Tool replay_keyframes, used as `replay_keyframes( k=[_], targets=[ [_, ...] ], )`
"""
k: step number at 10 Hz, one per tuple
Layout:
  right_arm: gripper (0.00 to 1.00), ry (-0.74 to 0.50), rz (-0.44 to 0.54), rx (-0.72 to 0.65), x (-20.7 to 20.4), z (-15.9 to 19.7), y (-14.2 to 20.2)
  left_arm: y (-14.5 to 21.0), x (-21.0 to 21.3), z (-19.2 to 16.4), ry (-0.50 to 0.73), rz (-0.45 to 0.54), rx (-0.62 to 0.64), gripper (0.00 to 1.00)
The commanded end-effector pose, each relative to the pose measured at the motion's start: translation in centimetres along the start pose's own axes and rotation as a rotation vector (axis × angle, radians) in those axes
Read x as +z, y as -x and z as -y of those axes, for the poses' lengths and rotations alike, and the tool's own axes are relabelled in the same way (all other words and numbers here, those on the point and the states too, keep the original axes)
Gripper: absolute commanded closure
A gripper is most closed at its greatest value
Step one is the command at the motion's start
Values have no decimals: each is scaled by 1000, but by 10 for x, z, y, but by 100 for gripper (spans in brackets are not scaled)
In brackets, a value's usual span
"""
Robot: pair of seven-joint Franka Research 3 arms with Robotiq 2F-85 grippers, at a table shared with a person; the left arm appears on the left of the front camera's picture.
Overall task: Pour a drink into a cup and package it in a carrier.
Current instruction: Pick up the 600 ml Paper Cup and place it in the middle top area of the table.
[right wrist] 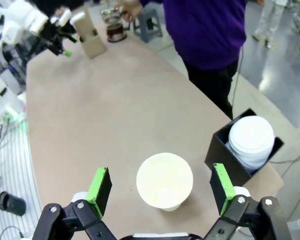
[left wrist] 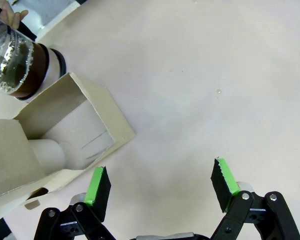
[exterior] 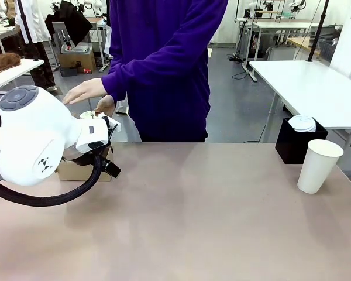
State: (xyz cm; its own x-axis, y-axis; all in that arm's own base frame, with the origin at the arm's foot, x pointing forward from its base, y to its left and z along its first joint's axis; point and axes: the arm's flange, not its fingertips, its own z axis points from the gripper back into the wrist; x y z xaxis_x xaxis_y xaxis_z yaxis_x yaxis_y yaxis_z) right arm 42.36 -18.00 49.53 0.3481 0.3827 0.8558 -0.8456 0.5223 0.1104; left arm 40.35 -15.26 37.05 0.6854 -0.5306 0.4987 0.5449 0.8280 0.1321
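Tan bench, white cup stood at its right end beside a black box, right jaws released above the cup, left jaws released beside the carrier, jug held by a person.

Cup at the right of the table, carrier far over at the left.
The cup stands near the frame's right edge, just in front of a box holding stacked lids. The carrier sits mid-left, partly behind the left arm, with the jug just beside its far corner.
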Motion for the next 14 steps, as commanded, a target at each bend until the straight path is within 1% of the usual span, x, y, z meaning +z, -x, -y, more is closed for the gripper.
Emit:
replay_keyframes(
  k=[1, 2, 4, 6, 7, 10, 11, 12, 14],
  targets=[
    [0, -33, 177, -15, 3, 27, 59, 0, 0, 0, 1, 0, 2, 0],
    [0, -43, 258, -12, 7, 36, 93, 0, 0, 0, 1, 0, 2, 0],
    [0, -67, 390, 9, 4, 43, 137, 0, 0, 0, 1, 0, 2, 0],
    [0, -102, 477, 19, -13, 46, 176, 0, 0, 0, 1, 0, 2, 0],
    [0, -119, 489, 31, -22, 46, 188, 0, 0, 0, 1, 0, 2, 0],
    [0, -113, 516, 70, -52, 40, 207, 0, 0, 0, 1, 0, 2, 0],
    [0, -109, 512, 70, -65, 35, 211, 0, 0, 0, 1, 0, 2, 0],
    [0, -104, 506, 47, -73, 35, 213, 0, 0, 0, 1, 0, 2, 0],
    [0, -116, 502, 51, -85, 31, 214, 0, 0, 0, 1, 0, 2, 0]
  ],
)
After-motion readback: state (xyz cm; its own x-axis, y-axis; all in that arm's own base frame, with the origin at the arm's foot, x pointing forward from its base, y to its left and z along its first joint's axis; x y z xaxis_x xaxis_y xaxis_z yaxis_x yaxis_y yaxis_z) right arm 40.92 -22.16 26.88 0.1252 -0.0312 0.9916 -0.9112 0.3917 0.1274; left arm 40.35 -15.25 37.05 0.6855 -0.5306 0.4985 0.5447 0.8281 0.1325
